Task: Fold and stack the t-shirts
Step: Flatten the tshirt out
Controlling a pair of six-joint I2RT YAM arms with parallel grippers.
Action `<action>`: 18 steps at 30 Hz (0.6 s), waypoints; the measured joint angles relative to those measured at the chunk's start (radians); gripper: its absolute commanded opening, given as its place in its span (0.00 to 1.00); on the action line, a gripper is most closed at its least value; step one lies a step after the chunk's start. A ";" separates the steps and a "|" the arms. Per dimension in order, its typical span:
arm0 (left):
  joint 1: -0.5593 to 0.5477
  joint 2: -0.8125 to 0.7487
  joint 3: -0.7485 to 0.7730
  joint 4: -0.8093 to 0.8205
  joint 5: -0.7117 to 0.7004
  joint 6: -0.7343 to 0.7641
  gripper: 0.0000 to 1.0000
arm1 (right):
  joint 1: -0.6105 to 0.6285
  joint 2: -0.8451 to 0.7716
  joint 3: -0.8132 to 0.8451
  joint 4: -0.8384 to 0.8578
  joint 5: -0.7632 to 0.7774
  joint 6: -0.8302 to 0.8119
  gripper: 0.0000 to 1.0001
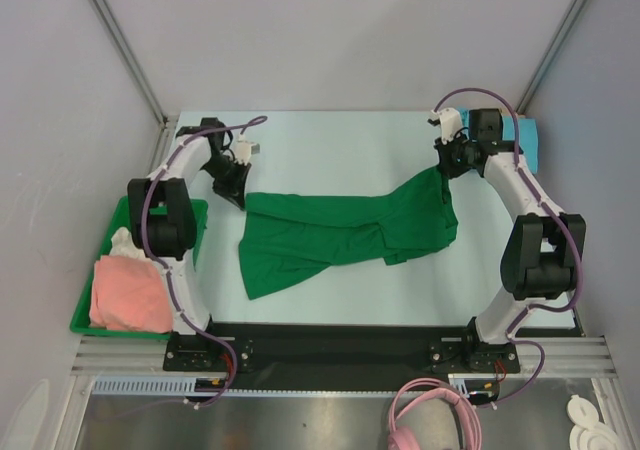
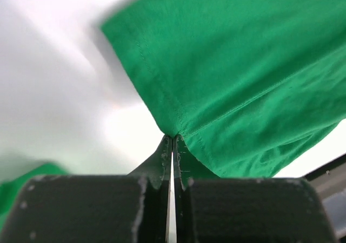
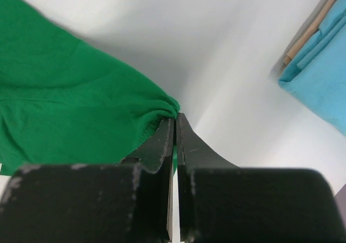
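My left pincer [image 2: 172,140] is clenched on a corner of the green t-shirt [image 1: 340,235]. The two fingers stand tight together, and the stitched hem of the cloth comes out just at their tips. My right pincer [image 3: 175,119] is clenched too. It grasps a bunched edge of the same t-shirt, and the cloth gathers in small folds where the fingers pinch it.

Between my two pincers the t-shirt stretches across the middle of the table [image 1: 330,140]. The left corner is toward the left side and the right edge is toward the right side. The rest of it lies wrinkled and not folded, spreading toward the near edge.

Just beside my right pincer, at the far right corner of the table, lies a blue folded shirt [image 1: 528,145]. On my left side, off the table, stands a green bin [image 1: 85,315]. In it lie a pink shirt [image 1: 128,292] and a white cloth [image 1: 122,240] behind it.
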 measured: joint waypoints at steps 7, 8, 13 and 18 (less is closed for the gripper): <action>-0.003 -0.050 0.106 0.031 -0.047 0.000 0.01 | -0.041 0.067 0.028 0.024 0.007 -0.009 0.26; -0.005 -0.045 0.121 0.033 -0.060 0.000 0.00 | -0.045 0.087 0.039 0.025 0.013 -0.009 0.39; -0.033 0.003 0.194 0.052 -0.106 0.000 0.00 | -0.071 0.143 0.094 -0.003 0.035 -0.064 0.55; -0.079 0.028 0.196 0.058 -0.122 0.000 0.00 | -0.147 0.041 0.029 -0.070 -0.031 -0.185 0.53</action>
